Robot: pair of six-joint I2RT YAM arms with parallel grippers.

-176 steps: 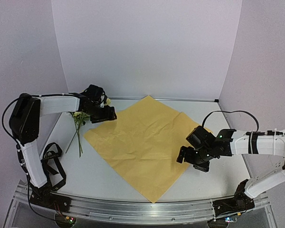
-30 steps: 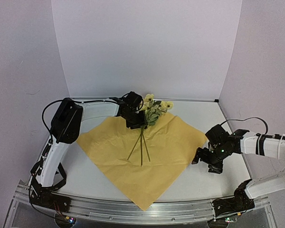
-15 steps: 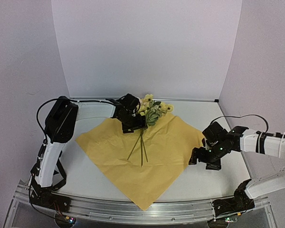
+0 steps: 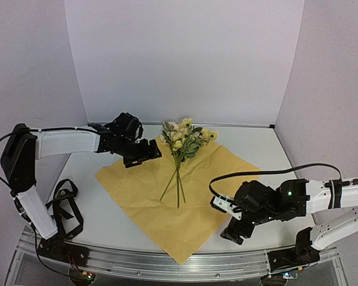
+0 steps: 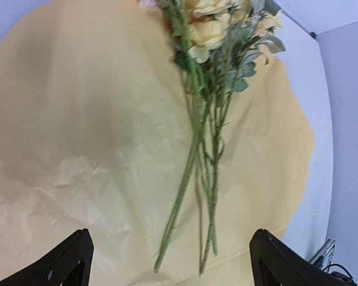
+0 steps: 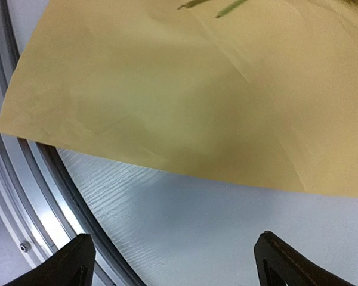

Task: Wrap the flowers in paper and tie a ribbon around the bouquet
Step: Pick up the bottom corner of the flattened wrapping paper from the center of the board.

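Left gripper backed off left, jaws spread and empty, over the paper's far-left edge. Flowers lie on the paper, blossoms at its far corner. Right gripper dropped to the near-right edge, spread, empty. Ribbon sits heaped at the table's left edge.

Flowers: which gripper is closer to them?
Left. The left gripper hangs open just left of the flowers, over the far-left edge of the paper. The right gripper sits at its near-right edge, beyond the stem tips.
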